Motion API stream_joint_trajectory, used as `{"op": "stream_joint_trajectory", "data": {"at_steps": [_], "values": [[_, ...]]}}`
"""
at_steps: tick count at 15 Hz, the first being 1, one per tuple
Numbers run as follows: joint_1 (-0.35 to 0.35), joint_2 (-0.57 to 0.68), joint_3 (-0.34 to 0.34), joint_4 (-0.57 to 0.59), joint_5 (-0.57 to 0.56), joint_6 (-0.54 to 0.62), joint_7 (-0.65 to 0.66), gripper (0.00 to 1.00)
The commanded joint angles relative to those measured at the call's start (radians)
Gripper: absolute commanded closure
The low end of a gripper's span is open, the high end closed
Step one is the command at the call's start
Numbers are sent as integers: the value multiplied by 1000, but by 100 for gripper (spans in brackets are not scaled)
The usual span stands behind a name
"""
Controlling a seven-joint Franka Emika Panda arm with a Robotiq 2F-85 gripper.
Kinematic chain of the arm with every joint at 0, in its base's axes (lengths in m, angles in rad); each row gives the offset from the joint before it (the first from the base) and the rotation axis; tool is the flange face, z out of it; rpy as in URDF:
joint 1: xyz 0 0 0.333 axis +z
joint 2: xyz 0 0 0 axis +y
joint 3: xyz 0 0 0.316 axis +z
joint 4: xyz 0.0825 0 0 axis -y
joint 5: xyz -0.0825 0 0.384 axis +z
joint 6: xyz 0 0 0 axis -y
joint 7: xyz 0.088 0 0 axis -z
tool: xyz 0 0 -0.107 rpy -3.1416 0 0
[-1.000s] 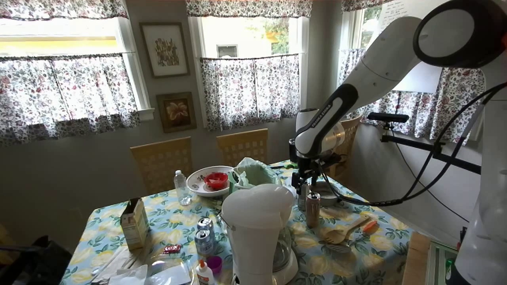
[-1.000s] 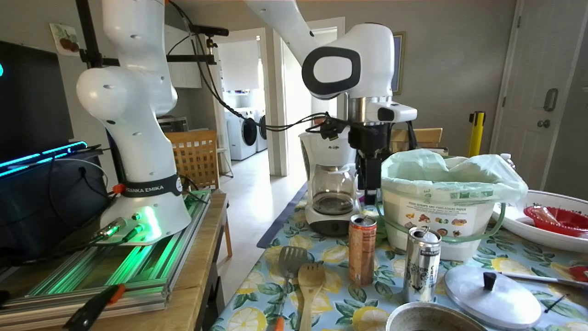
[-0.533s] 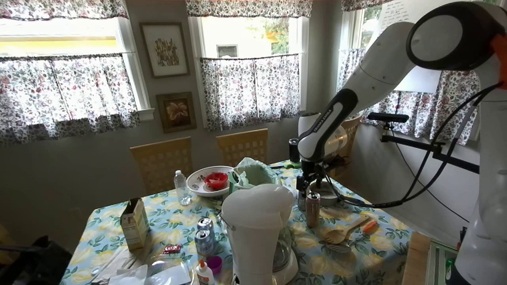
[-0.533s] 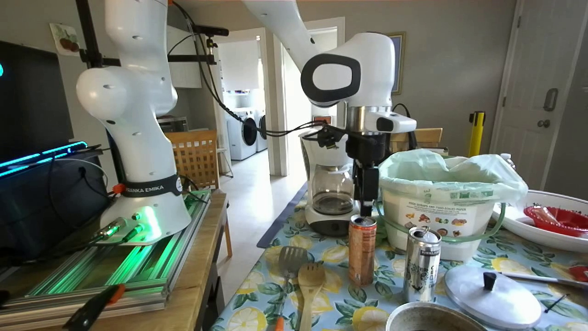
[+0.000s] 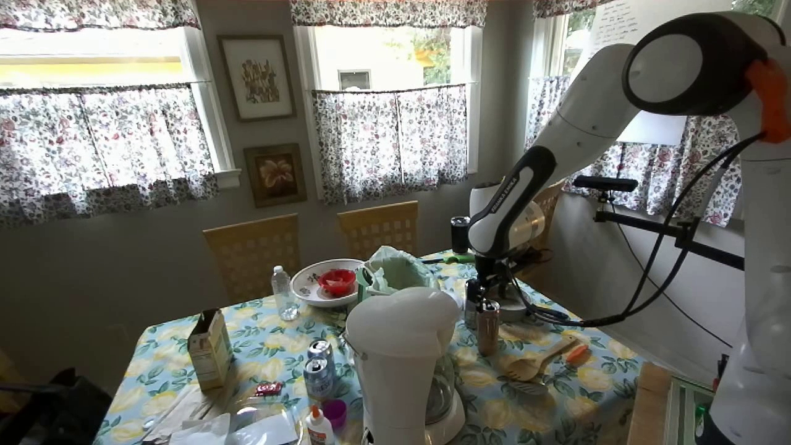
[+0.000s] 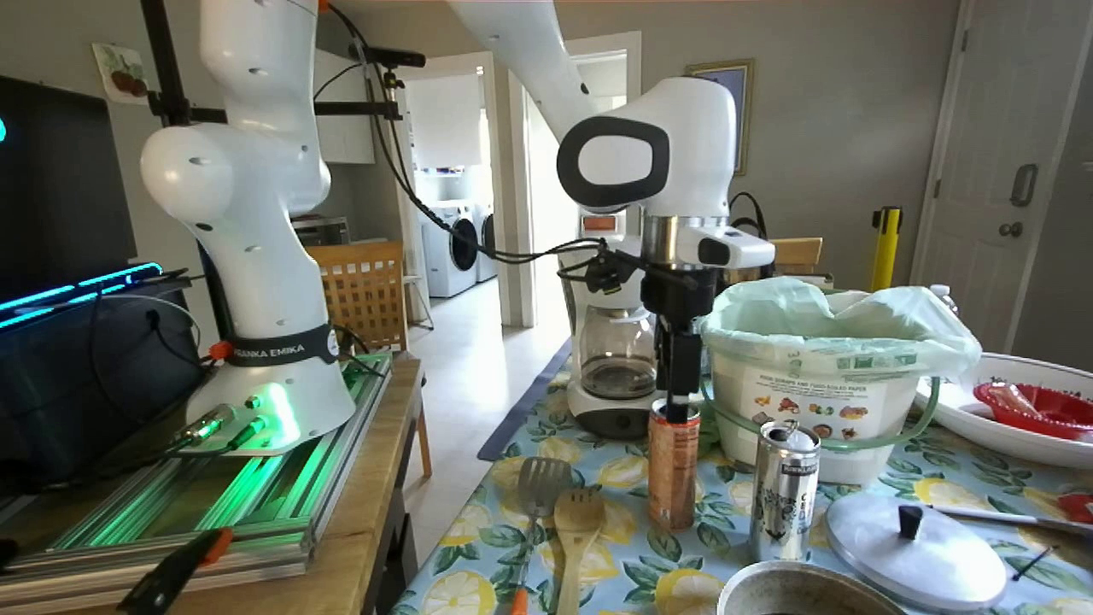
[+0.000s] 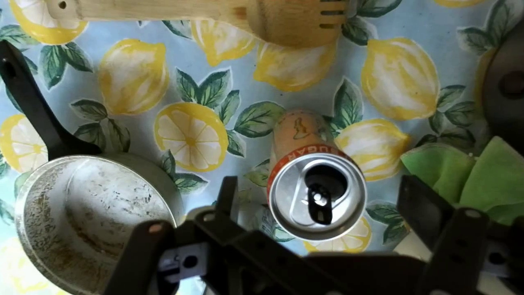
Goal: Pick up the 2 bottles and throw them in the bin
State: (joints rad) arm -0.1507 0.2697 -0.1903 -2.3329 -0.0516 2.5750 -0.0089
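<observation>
Robot arm (image 5: 575, 117), one, white, marked FRANKA EMIKA. Bin (image 6: 794, 410), one, pale, its label seeming to read FOOD SCRAPS AND FOOD-SOILED PAPER, though the print is small; lined with a pale green bag (image 6: 824, 342) draped over the rim. Orange can (image 6: 672, 478) and silver can (image 6: 784, 500), two in all, slim, upright on the lemon-print tablecloth (image 5: 259, 337) near the bin; the orange can's red band shows the word SUGAR in the wrist view, its mouth opened and pull tab attached, the silver can bearing dark lettering down its side. Gripper (image 7: 317, 194), one, unclenched, its fingers spread wide on either side of the orange can's top, apart from it. Saucepan (image 7: 108, 200), one, black-handled, its interior stained. Lid (image 6: 918, 559), one, silvery, with a black knob. White bowl (image 6: 999, 440), one, holding one red dish (image 6: 1059, 418). Coffee maker (image 5: 395, 358), one, white, with one glass carafe (image 6: 616, 354). Blue-and-silver cans (image 5: 318, 378), two, upright, just beside each other. Carton (image 5: 209, 355), one, open-topped. Red packet (image 5: 268, 389), one, lying between carton and blue-and-silver cans. Clear plastic bottle (image 5: 284, 295), one, white-capped, upright. Small white bottle (image 5: 318, 426), one, orange-tipped. Purple cup (image 5: 335, 414), one. Wooden utensil (image 6: 578, 525), one, and slotted spatula (image 6: 544, 489), one, lying side by side.
</observation>
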Motion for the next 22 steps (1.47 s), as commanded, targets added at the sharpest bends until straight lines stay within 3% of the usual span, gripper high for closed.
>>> {"op": "stream_joint_trajectory", "data": {"at_steps": [1, 2, 4, 9, 16, 22], "values": [[-4, 28, -1, 0, -17, 42, 7, 0], [-3, 32, -1, 2, -18, 45, 7, 0], [-1, 37, -3, 6, -23, 51, 11, 26], [4, 40, -2, 11, -25, 50, 15, 62], [5, -98, 14, -25, -9, -15, -9, 62], [28, -294, 18, -12, -133, -208, 27, 62]]}}
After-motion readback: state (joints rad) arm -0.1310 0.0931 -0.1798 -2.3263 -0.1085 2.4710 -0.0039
